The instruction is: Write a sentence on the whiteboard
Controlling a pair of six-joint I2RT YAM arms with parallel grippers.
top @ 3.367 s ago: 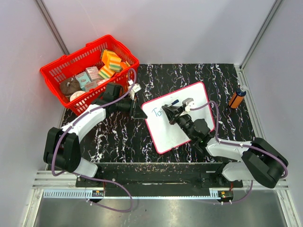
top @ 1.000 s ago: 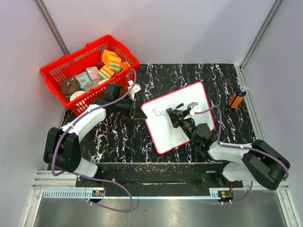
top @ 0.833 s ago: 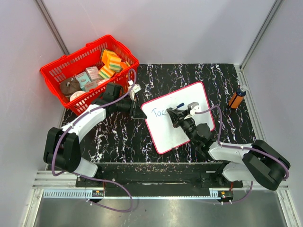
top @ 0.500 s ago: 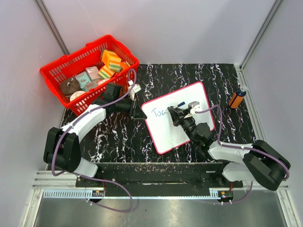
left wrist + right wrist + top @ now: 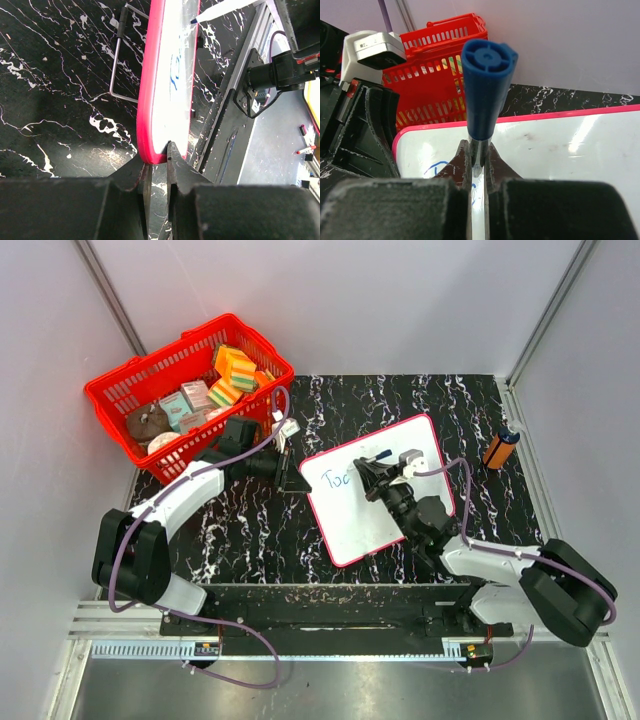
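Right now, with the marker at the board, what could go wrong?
The left gripper pinches only the red rim of the whiteboard, so pen pressure might pivot the board or make it slip. The right gripper holds the marker in a narrow fingertip pinch. It could tilt and wobble the sentence.

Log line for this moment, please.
left gripper: clamping whiteboard edge | right gripper: gripping blue marker, tip at board | sentence: first letters only | step: writing
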